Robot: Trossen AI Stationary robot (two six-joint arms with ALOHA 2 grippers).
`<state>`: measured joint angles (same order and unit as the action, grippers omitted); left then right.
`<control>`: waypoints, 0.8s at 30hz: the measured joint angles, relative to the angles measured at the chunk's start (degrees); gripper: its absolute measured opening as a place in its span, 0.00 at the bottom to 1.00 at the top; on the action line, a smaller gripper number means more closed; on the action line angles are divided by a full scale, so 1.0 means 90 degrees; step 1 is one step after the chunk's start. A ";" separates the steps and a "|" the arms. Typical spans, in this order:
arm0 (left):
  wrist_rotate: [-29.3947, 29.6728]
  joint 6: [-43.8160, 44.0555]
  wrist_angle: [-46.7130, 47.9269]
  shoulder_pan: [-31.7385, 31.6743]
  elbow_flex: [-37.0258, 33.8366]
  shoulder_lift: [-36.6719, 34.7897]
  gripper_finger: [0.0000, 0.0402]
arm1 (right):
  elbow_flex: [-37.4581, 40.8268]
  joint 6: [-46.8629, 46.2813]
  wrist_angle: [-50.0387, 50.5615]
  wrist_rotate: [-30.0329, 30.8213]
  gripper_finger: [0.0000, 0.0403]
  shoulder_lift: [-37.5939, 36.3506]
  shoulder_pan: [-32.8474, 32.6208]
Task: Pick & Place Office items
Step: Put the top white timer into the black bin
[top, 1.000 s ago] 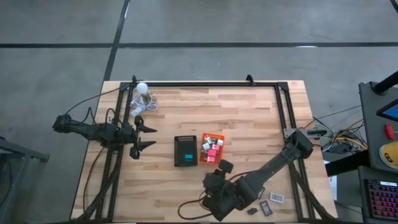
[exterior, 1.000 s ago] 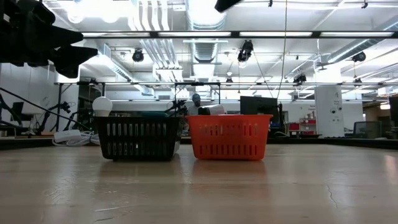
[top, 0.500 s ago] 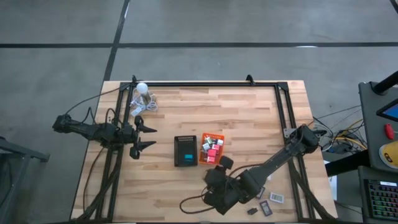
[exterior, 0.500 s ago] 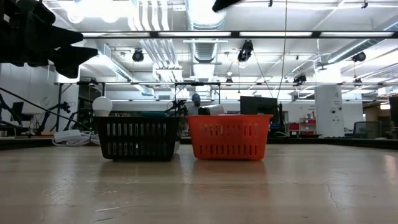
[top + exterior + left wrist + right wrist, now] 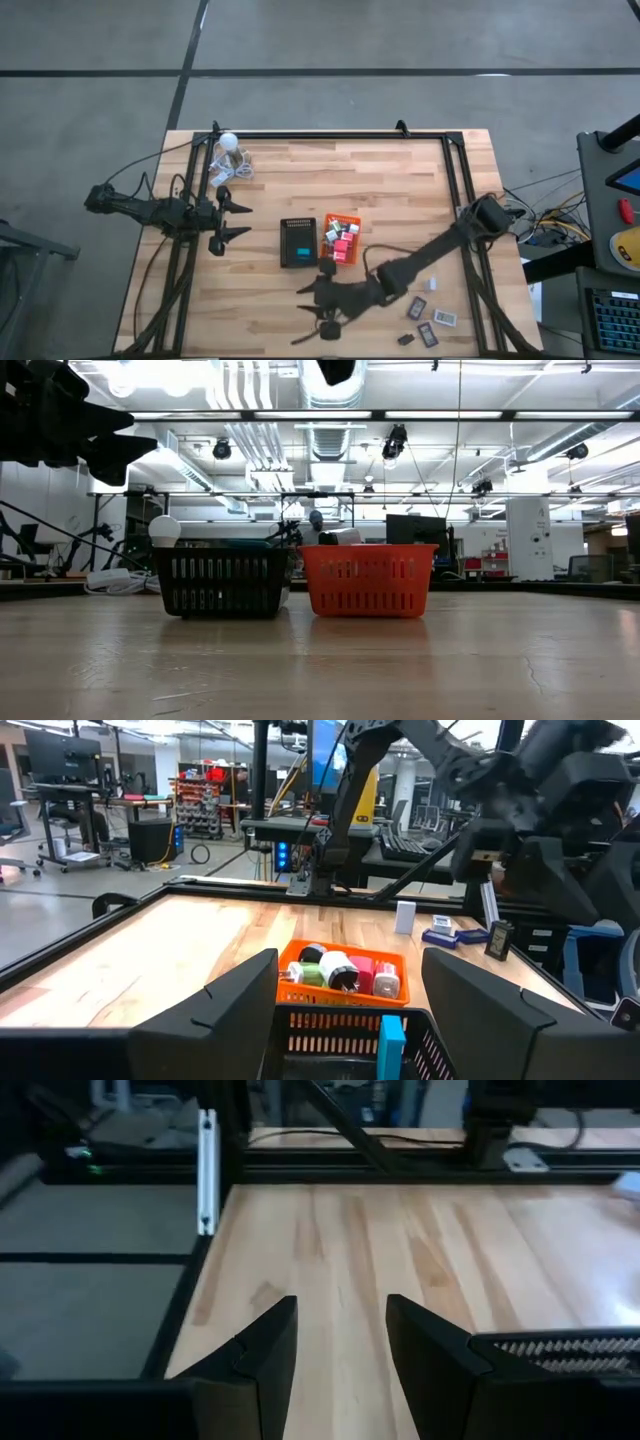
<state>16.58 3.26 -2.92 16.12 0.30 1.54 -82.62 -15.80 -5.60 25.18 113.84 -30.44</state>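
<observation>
The light wooden plank bench (image 5: 380,190) w/ black metal edge frame is being seen from above. The right arm is being stretched across its near half, w/ the right end effector (image 5: 312,300) hanging just in front of the two trays; its fingers (image 5: 265,1345) are being held a little apart, nothing btwn them. The left end effector (image 5: 240,221) is being held spread and empty by the left edge, well apart from the trays. The black rectangular slotted tray (image 5: 298,242) is sitting mid-bench, close to the orange rectangular slotted tray (image 5: 340,239) on its right. Small red, pink & white office items (image 5: 340,240) are lying inside the orange tray; a teal block (image 5: 299,251) is lying in the black one. More flat grey-black & white pieces (image 5: 432,320) are lying loose near the front right corner.
</observation>
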 joint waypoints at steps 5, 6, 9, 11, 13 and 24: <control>0.0000 -0.0001 0.0001 -0.0001 0.0002 0.0002 0.63 | 0.0181 -0.0439 0.0487 -0.0251 0.38 -0.0313 0.0289; 0.0001 0.0000 0.0000 0.0000 -0.0001 0.0002 0.63 | 0.0232 -0.0655 0.0829 0.0030 0.38 -0.0420 0.0294; 0.0002 -0.0001 0.0000 0.0000 0.0000 0.0002 0.63 | 0.0369 -0.1583 0.1740 0.0661 0.38 -0.0785 0.0283; 0.0000 0.0000 0.0000 0.0000 0.0000 0.0007 0.63 | 0.0475 -0.2155 0.2324 0.0761 0.38 -0.1086 0.0236; 0.0002 0.0000 0.0000 0.0000 0.0000 0.0007 0.63 | 0.0632 -0.2274 0.2627 0.0872 0.38 -0.1352 0.0173; 0.0002 0.0000 -0.0002 0.0000 -0.0001 0.0020 0.63 | 0.2603 -0.4357 0.2674 0.1544 0.38 -0.2749 -0.0619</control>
<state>16.60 3.27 -2.94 16.12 0.30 1.72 -59.20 -55.01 18.46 39.07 89.10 -36.01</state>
